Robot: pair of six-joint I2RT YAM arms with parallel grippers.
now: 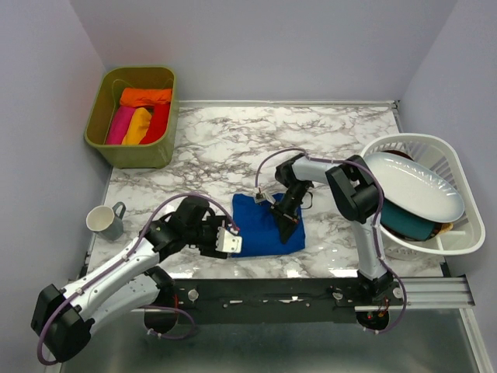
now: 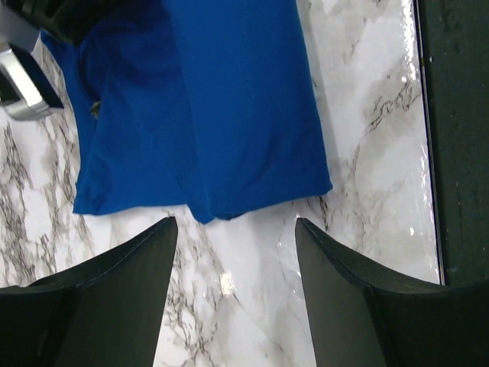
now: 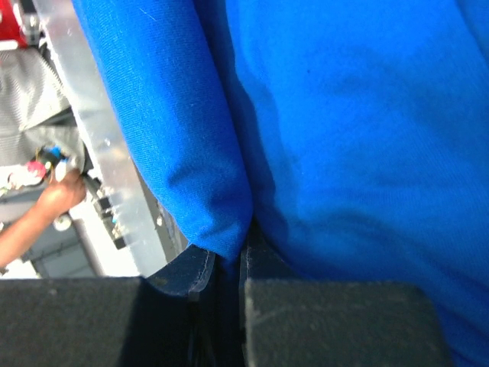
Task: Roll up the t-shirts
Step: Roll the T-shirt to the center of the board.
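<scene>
Jaws of the left gripper (image 1: 230,242) stand spread at the left edge of the blue t-shirt (image 1: 264,229), which lies folded flat on the marble table (image 1: 233,148) between both arms. The right gripper (image 1: 284,219) sits over its right half.

Left wrist view: the left gripper (image 2: 235,225) gapes empty. The near hem of the blue t-shirt (image 2: 206,115) lies just beyond it, and the shirt's length runs away from the jaws (so this arm looks better placed to start a roll).

Right wrist view: the right gripper (image 3: 241,264) pinches a fold of the blue t-shirt (image 3: 359,153), plain and softly creased here.
</scene>
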